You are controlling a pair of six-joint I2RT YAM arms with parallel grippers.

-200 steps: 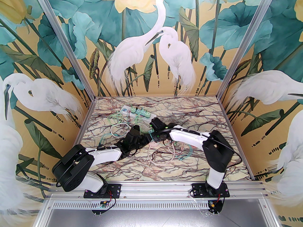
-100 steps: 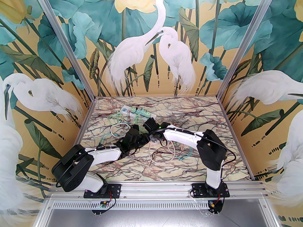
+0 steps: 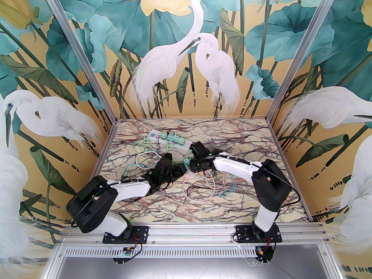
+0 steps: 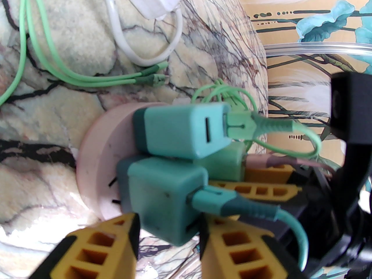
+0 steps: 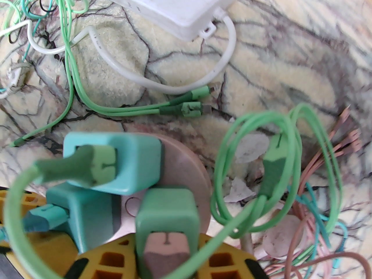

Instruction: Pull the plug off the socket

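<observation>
None pulled yet: left pincer clamps teal plug, right pincer clamps green plug; both plugs seated in pink socket.

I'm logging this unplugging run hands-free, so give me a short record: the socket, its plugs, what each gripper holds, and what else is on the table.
socket: round pink socket, three plugs seated in it
left gripper: closed on the teal-cabled plug
right gripper: closed on the pink-cabled plug
third plug: green-cabled plug, not gripped
elsewhere: white power strip with plugs in it, loose cables on the marble table
status: no plug pulled out yet
</observation>
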